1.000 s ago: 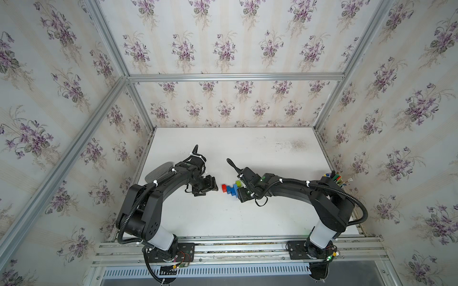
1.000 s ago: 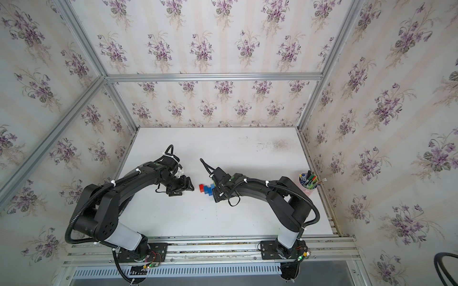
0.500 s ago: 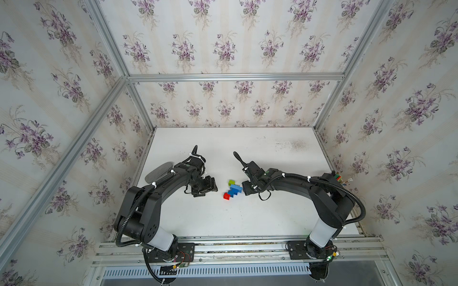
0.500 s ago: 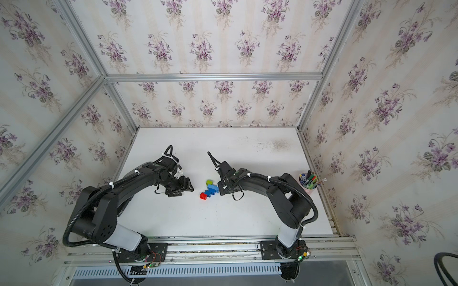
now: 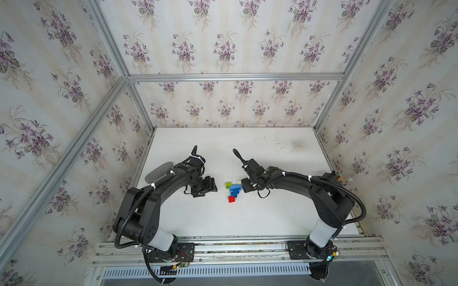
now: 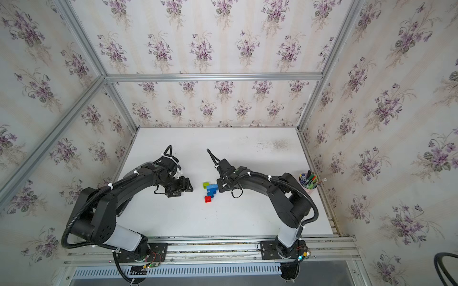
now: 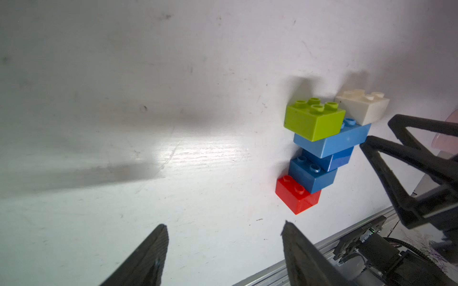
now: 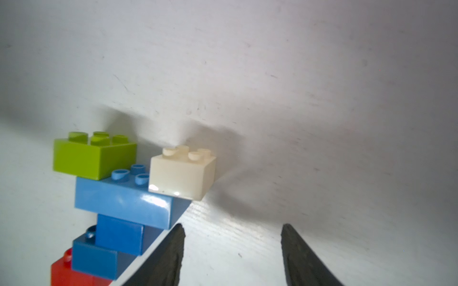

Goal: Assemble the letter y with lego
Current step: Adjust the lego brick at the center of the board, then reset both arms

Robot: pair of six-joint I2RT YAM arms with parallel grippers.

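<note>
Only a top view takes in the pale cup of pens and markers (image 6: 308,182) at the white table's (image 6: 247,218) 3 o'clock edge, while the wrist views sort out the lego letter y (image 5: 234,189) upright mid-table: red plastic foot brick (image 7: 297,195), two stepped dark blue bricks (image 7: 312,176), a longer light blue brick (image 7: 342,143), lime green brick (image 7: 313,121) and cream-white brick (image 7: 364,106) as arm tips. The left gripper (image 7: 223,224), at the letter's 9 o'clock, is spread and empty; the right gripper (image 8: 232,224), at its 3 o'clock, is likewise released, one finger (image 8: 171,250) just beside the light blue brick, contact unclear. From above the cream-white brick barely shows.
</note>
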